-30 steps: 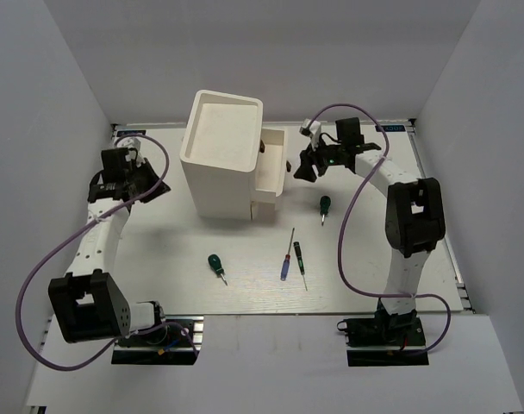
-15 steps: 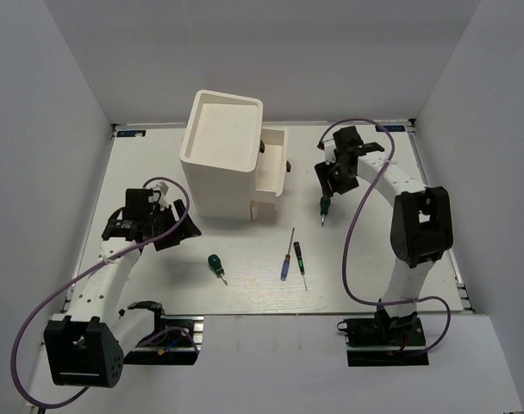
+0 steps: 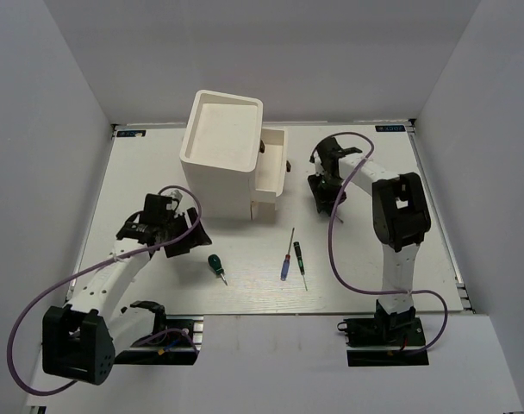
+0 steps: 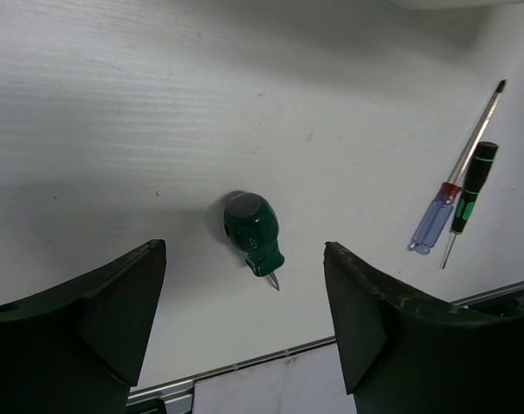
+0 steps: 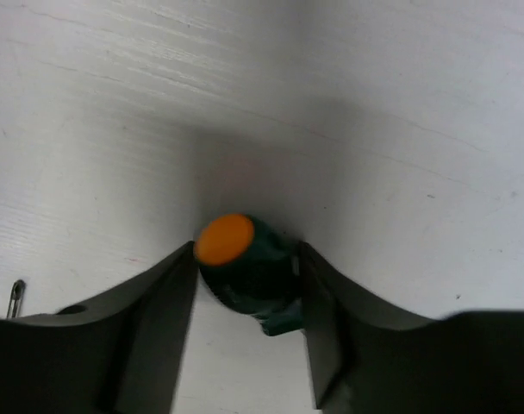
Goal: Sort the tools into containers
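White walls closed in a white counter [image 3: 150,164], with the cabinet [image 3: 223,151] toward 11 o'clock and its open drawer [image 3: 277,164] jutting toward 3 o'clock. At 4 o'clock from that drawer the right gripper [image 3: 324,197] stood low at the counter. Its jaws hugged the orange-capped green screwdriver [image 5: 249,267] on both sides, though I could not tell whether they truly pinched it. That handle looked short and round, so an off-centre squeeze would likely squirt it out or let it swing on a lift.

The left gripper [image 3: 186,235] hung spread wide over the other green screwdriver [image 4: 252,228], which lay at 6 o'clock from the cabinet. If one finger touched first, that tool might roll toward the thin screwdrivers [image 3: 292,257] at its 3 o'clock.
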